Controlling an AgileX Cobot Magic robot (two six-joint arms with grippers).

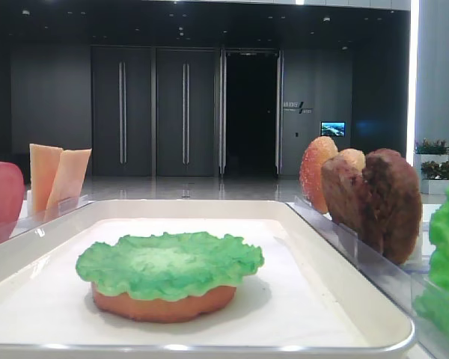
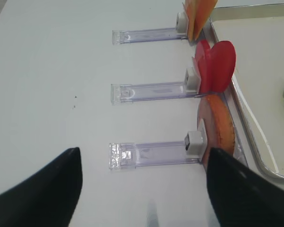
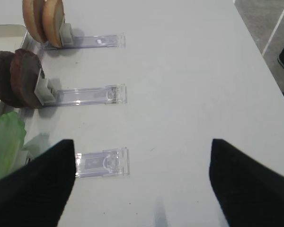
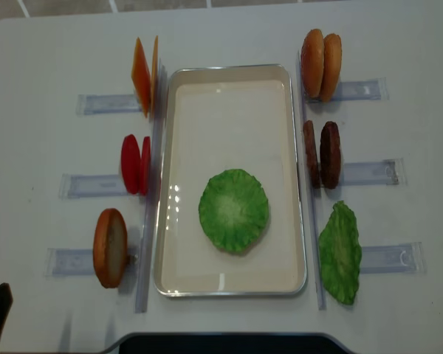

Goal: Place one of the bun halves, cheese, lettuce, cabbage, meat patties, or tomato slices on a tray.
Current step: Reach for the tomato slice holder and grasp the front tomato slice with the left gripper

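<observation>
White desk (image 4: 229, 37) filled our frames; both claws, left claw (image 2: 144, 189) and right claw (image 3: 142, 182), hung wide apart and empty at the lower edge. We saw lettuce (image 4: 234, 211) atop a bun half (image 1: 163, 304) mid-tray (image 4: 229, 284).

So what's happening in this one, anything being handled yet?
Nothing is held right now. A burger is being built on the white tray: a bun half lies there with a lettuce leaf on top. Both claws, left claw and right claw, hang open over the bare table beside the clear holders. Tomato slices, cheese and meat patties stand in their holders.
</observation>
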